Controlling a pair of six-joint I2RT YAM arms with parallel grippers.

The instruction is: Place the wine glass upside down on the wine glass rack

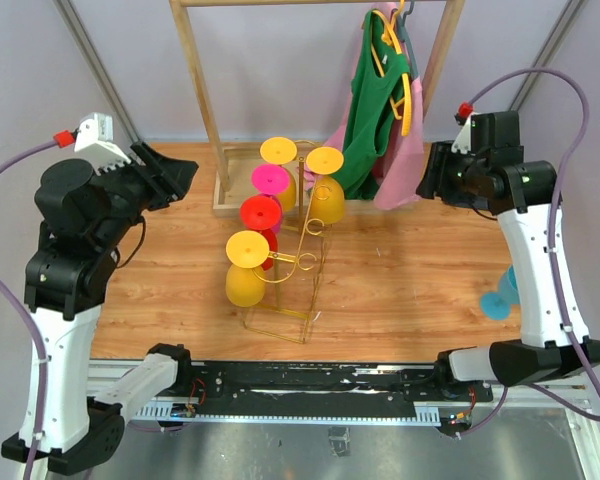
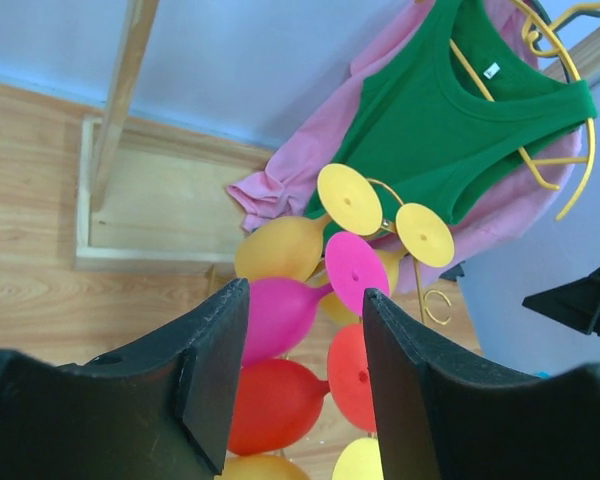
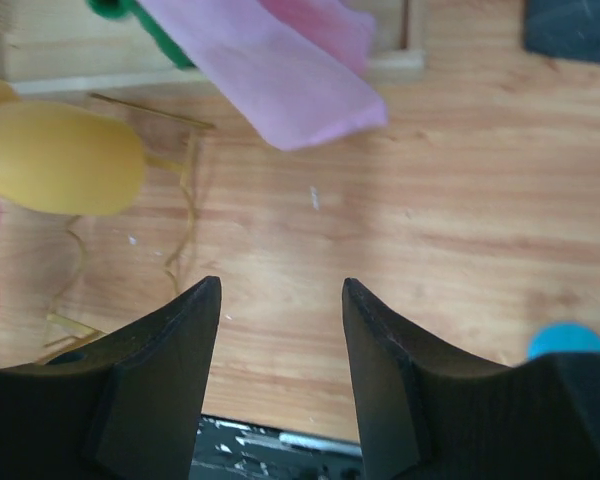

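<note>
The gold wire wine glass rack (image 1: 307, 243) stands mid-table with several glasses hung upside down on it: yellow (image 1: 246, 268), red (image 1: 261, 214), pink (image 1: 269, 181) and two more yellow ones behind. A light blue wine glass (image 1: 498, 298) stands on the table at the right, partly hidden by the right arm; its edge shows in the right wrist view (image 3: 564, 339). My left gripper (image 1: 180, 172) is open and empty, raised left of the rack and facing the hung glasses (image 2: 305, 295). My right gripper (image 1: 426, 180) is open and empty, raised right of the rack over bare wood (image 3: 282, 290).
A tall wooden clothes rail (image 1: 198, 90) stands behind the rack on a wooden base (image 1: 225, 190). Green (image 1: 365, 120) and pink (image 1: 405, 165) garments hang from it on yellow hangers, close to the right gripper. A black rail (image 1: 310, 378) runs along the near table edge.
</note>
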